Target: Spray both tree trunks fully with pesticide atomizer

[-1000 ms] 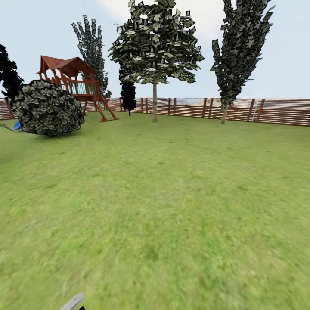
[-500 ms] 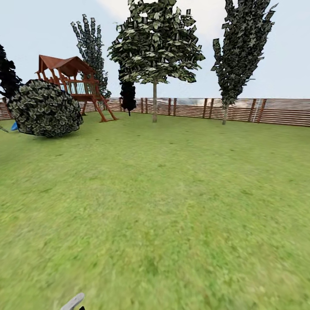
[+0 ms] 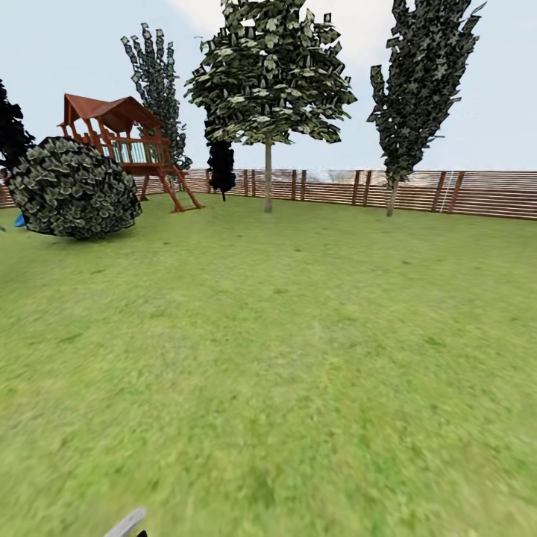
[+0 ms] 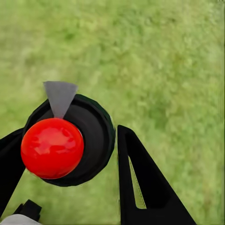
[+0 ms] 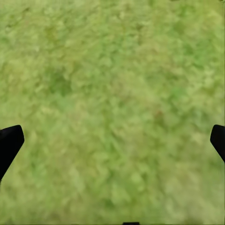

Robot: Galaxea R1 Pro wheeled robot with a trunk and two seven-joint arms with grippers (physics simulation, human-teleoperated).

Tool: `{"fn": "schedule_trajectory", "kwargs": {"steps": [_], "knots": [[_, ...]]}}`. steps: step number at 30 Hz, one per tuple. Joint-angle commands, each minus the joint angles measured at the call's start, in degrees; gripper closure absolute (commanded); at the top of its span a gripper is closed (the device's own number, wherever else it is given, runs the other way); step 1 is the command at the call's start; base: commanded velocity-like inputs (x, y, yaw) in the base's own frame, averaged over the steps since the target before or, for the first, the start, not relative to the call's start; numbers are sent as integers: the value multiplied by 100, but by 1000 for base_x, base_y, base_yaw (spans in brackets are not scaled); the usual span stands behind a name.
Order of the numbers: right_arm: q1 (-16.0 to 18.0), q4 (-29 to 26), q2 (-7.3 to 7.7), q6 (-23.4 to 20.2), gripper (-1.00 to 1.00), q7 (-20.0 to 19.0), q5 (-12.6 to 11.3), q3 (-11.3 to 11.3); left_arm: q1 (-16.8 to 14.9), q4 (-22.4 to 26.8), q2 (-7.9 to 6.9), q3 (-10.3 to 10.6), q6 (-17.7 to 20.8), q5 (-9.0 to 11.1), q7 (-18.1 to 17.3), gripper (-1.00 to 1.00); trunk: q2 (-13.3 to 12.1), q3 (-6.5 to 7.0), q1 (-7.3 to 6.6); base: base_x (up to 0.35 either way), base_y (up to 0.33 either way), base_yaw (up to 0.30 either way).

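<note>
Grass (image 3: 298,358) runs from you all the way to the brown fence (image 3: 485,194), so you are out on the lawn, well apart from that fence.

The pesticide atomizer (image 4: 89,136) is off the floor. In the left wrist view its round black body sits between the two black fingers of your left jaws, which look pinched on it. A red ball (image 4: 51,147) sits on the body, and the grey nozzle (image 4: 60,96) pokes out past it, over the grass. Your right jaws are spread wide and hold nothing; grass lies under them.

A broad tree (image 3: 268,74) stands just in front of the fence on a thin pale tree trunk (image 3: 268,179). A taller, narrow tree (image 3: 418,89) stands along the fence from it. A round bush (image 3: 74,186) and a red play tower (image 3: 119,142) stand off to the left. No white specks show on either trunk, so I think the spraying has not begun.

The sprayer looks small, hard and smooth, so it is likely light but may slip or twist. I would keep the hold on the fat black body, with the nozzle free, and drive gently so it does not turn.
</note>
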State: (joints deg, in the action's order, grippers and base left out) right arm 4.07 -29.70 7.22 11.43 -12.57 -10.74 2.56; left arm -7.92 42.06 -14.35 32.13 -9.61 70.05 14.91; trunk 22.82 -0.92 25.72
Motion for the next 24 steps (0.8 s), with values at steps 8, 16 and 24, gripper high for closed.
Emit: {"fn": "schedule_trajectory", "kwargs": {"steps": [8,16,24], "knots": [[3,7,-2,9,-100,-53,-60,18,-8,6,-5,48,-50,53,30,100,10,-10,7,335,0,0],[3,7,-4,9,-100,-53,-60,22,-8,4,22,48,-50,64,37,100,10,-10,7,335,0,0],[6,8,-4,9,-100,-53,-60,22,-8,4,28,48,-50,67,33,100,10,-10,7,335,0,0]]}}
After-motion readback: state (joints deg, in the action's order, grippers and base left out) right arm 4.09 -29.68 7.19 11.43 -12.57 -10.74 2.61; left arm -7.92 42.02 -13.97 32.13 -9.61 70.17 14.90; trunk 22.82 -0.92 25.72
